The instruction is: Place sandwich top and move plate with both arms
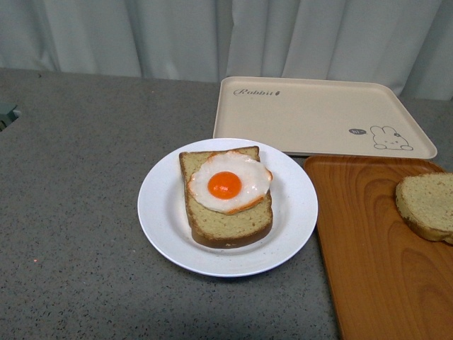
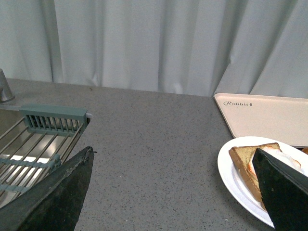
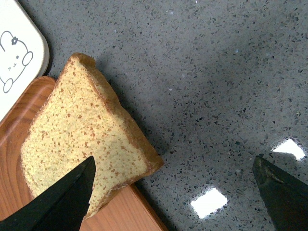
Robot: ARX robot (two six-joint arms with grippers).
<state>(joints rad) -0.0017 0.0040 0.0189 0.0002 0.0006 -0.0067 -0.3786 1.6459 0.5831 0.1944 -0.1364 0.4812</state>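
Observation:
The white plate [image 1: 161, 212] sits mid-counter with a bread slice [image 1: 228, 225] and a fried egg [image 1: 228, 183] on top. The sandwich top [image 1: 427, 205] lies on the wood-grain tray [image 1: 375, 262] at the right edge, partly cut off. In the right wrist view the sandwich top [image 3: 79, 144] hangs over the tray's corner, and my open right gripper [image 3: 173, 183] hovers above its edge, one finger over the bread. My open left gripper [image 2: 173, 187] holds nothing; it is over bare counter left of the plate [image 2: 231, 173]. Neither arm shows in the front view.
A cream rabbit-printed tray [image 1: 318, 117] lies behind the plate, against white curtains. A sink with a metal drying rack [image 2: 43, 139] lies to the left in the left wrist view. The wood tray [image 3: 29, 144] abuts the cream tray [image 3: 19, 53].

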